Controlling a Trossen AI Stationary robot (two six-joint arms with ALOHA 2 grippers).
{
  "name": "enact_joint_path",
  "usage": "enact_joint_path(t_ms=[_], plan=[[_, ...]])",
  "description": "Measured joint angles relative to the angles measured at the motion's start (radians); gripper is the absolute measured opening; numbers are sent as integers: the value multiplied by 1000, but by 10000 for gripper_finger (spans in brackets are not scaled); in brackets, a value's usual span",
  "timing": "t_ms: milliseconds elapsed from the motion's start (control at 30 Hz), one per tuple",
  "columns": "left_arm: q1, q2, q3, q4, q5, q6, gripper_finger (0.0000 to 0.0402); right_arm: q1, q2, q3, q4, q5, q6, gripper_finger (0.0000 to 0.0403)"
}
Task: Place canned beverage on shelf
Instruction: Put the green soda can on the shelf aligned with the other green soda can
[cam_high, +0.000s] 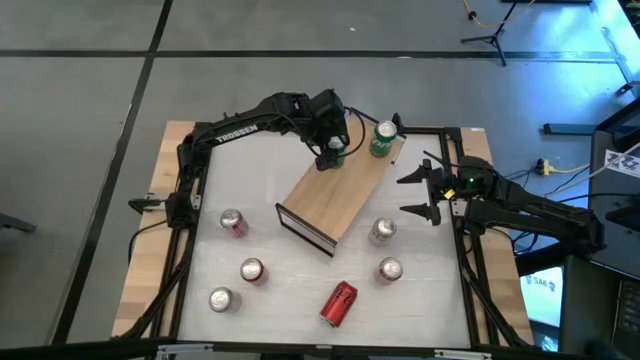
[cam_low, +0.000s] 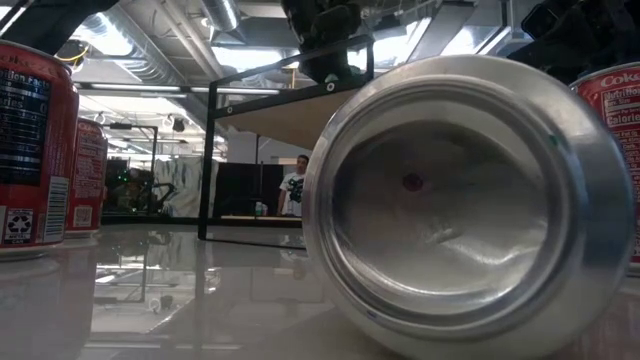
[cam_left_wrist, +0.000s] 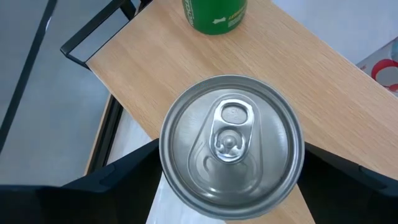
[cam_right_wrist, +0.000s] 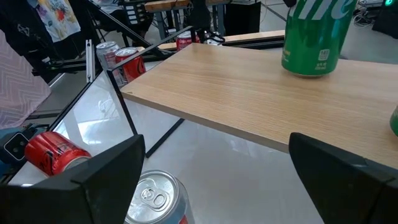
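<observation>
Releasing a second can (cam_left_wrist: 231, 147) upright on the shelf (cam_high: 340, 196) near the green can (cam_high: 382, 139), left gripper (cam_high: 332, 152) jaws apart around it, right gripper (cam_high: 428, 190) wide open beside the shelf; next, probably lifting clear without toppling it.

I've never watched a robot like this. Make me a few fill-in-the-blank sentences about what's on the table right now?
1. The can at the far end of the shelf is coloured ____.
2. The left gripper is above a can standing on the ____.
3. The red can nearest the table's front edge lies on its ____.
4. The right gripper holds ____.

Missing words: green; shelf; side; nothing
</observation>
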Motion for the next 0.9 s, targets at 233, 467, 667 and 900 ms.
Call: enact_joint_path(t_ms=[233,467,667,900], plan=[[0,0,0,6,3,0,324,0,0,0,0,0,0,392],[-2,0,0,52,3,1,324,0,0,0,0,0,0,392],[-4,0,0,83,3,3,325,0,0,0,0,0,0,392],[-5,0,0,170,-38,5,325,0,0,0,0,0,0,392]])
